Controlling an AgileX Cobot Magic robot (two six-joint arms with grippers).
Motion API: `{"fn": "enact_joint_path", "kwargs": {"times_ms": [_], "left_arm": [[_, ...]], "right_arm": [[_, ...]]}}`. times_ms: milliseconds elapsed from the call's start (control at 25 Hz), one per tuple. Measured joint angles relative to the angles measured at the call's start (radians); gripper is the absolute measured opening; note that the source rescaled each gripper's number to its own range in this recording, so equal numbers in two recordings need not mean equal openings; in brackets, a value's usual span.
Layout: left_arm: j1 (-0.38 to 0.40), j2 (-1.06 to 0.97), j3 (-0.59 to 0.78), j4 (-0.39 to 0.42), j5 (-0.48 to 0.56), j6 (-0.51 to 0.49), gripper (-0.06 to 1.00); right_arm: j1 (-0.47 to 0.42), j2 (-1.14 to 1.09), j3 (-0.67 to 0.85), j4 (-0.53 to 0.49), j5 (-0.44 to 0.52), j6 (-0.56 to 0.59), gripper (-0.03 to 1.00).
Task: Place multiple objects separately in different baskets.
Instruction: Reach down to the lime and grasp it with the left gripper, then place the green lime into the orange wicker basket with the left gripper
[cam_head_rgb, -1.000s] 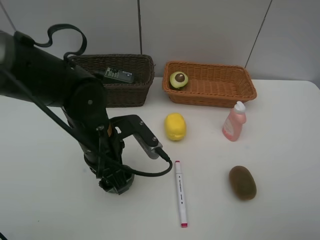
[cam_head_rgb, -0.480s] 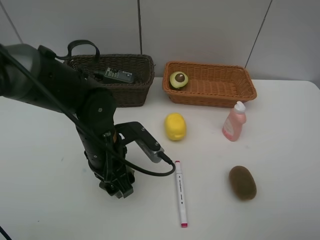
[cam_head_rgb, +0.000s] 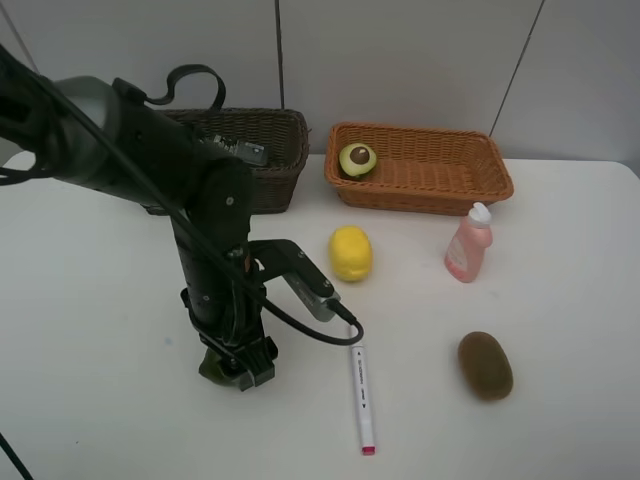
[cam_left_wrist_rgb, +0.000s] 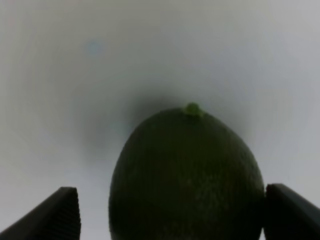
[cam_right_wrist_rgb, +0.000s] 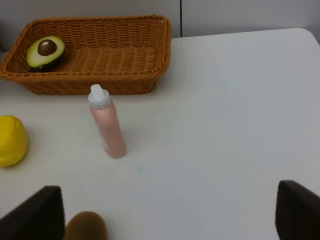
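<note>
Arm (cam_head_rgb: 213, 262) lower, fingers (cam_left_wrist_rgb: 61, 216) (apart) astride lime (cam_left_wrist_rgb: 186, 175).

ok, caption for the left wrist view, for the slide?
Left gripper open, straddling a green lime that sits on the white table.

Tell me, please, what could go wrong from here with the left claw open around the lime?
1. The lime is round and sits nearer one finger of the left claw than the other; closing could push it sideways so that it rolls out.
2. The white marker lies close to that arm's dangling cable; lifting away might nudge it.
</note>
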Motion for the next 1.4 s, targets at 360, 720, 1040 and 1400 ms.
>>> {"fn": "enact_joint_path", "kwargs": {"times_ms": [360,720,1040,1400], "left_arm": [[0.000,0.046,-0.082,-0.024,0.083,0.000,0.54],[0.000,0.031,-0.102,-0.024,0.145,-0.015,0.51],[0.006,-0.051,-0.446,-0.037,0.208,-0.047,0.51],[0.031,0.330,-0.996,-0.108,-0.108,-0.053,0.51]], "right_arm": [[0.000,0.000,0.000,0.000,0.000,0.000,1.00],[0.000,0.000,0.000,0.000,0.000,0.000,1.00],[0.000,0.000,0.000,0.000,0.000,0.000,1.00],[0.000,0.000,0.000,0.000,0.000,0.000,1.00]]}}
